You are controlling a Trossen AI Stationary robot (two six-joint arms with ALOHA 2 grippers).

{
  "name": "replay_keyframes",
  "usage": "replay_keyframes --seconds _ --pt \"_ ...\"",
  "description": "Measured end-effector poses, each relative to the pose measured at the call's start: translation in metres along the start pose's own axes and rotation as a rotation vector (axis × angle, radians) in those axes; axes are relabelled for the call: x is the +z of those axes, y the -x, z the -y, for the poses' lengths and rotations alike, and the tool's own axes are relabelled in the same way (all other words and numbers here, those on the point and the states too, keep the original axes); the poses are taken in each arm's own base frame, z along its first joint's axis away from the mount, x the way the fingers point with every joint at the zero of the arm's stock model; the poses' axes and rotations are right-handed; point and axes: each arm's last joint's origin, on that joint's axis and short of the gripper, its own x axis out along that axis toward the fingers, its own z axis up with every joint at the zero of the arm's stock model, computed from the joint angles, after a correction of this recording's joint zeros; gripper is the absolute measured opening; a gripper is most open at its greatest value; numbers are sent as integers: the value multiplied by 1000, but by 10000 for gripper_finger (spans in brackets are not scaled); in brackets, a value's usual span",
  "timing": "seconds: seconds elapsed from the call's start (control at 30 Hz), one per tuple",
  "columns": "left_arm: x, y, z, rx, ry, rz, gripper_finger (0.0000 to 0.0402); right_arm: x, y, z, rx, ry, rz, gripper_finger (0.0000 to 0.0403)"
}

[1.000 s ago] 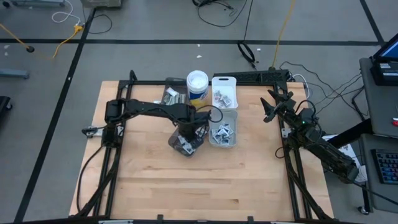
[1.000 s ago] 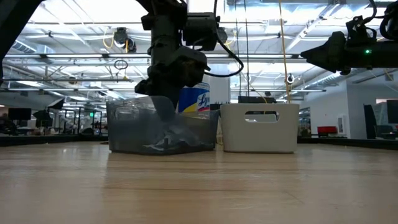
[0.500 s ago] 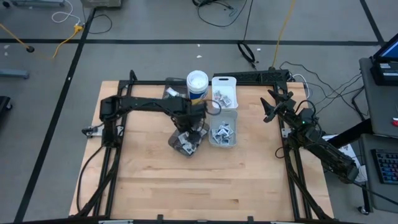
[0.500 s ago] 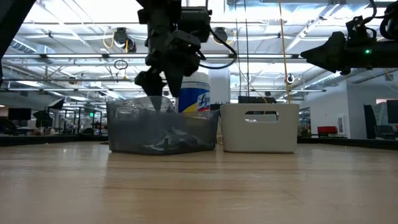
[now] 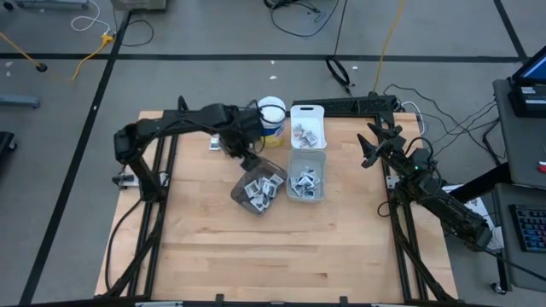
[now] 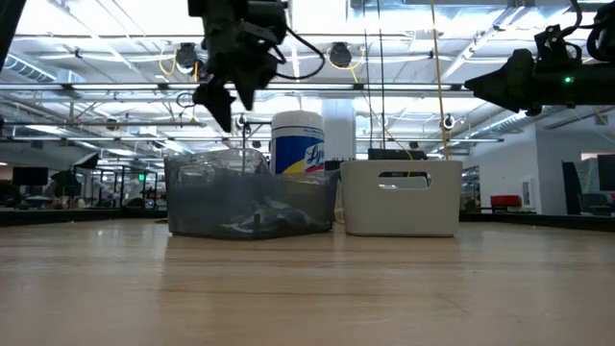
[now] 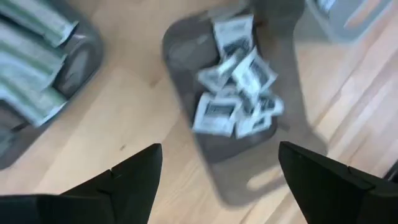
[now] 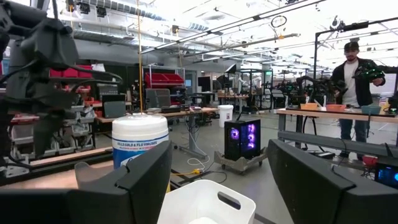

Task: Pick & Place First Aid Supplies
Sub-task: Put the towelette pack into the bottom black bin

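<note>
Left tool [image 5: 247,153] upper centre, wide open, empty, above smoky bin [image 5: 258,189] holding square packets [image 7: 236,93]. Right tool [image 5: 368,147] idle, open. Risk: descending fingers snag bin rim, tip it.

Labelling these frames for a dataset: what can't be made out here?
- Print on the packets in the smoky bin: left wrist view blurred, high view too small.
- Bin of green strips: cut off by the left wrist picture's edge.
- White bin contents: hidden by its wall in the low view.
</note>
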Motion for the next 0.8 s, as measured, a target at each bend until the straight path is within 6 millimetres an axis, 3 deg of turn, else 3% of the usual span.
replay_keyframes --seconds 0.37,0.8 --pt "-19 33 -32 19 -218 1 302 0 0 0 0 0 0 263" --pt "-53 -12 -94 325 -308 -57 312 0 0 0 0 0 0 263"
